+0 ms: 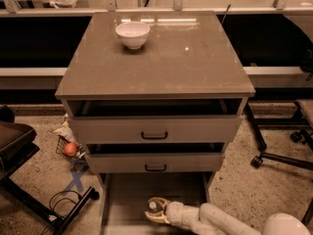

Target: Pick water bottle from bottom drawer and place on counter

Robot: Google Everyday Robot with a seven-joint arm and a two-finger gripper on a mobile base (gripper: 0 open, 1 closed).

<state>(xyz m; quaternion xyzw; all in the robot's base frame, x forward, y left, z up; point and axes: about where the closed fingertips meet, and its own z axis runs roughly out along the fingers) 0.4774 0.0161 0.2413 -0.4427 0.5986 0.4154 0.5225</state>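
Camera view: one look down at a drawer cabinet from the front; every place below is given from the end effector.
End effector [155, 210]: low at the front, inside the open bottom drawer [127, 199], on a white arm [215, 219] that reaches in from the right.
Water bottle [152, 205]: right at the end effector's tip, within its reach, not apart from it; only the white cap shows clearly.
Long axis: the cap faces up toward the viewer, so the bottle probably stands upright; the clear body is too faint to confirm.
End effector state: I cannot tell whether it is spread around the bottle or clamped on it.
Counter [186, 62]: well above and behind the end effector, past two upper drawers.
White bowl [132, 34]: on the counter, far back and slightly left of the end effector.
Coming move: likely closing on the bottle.
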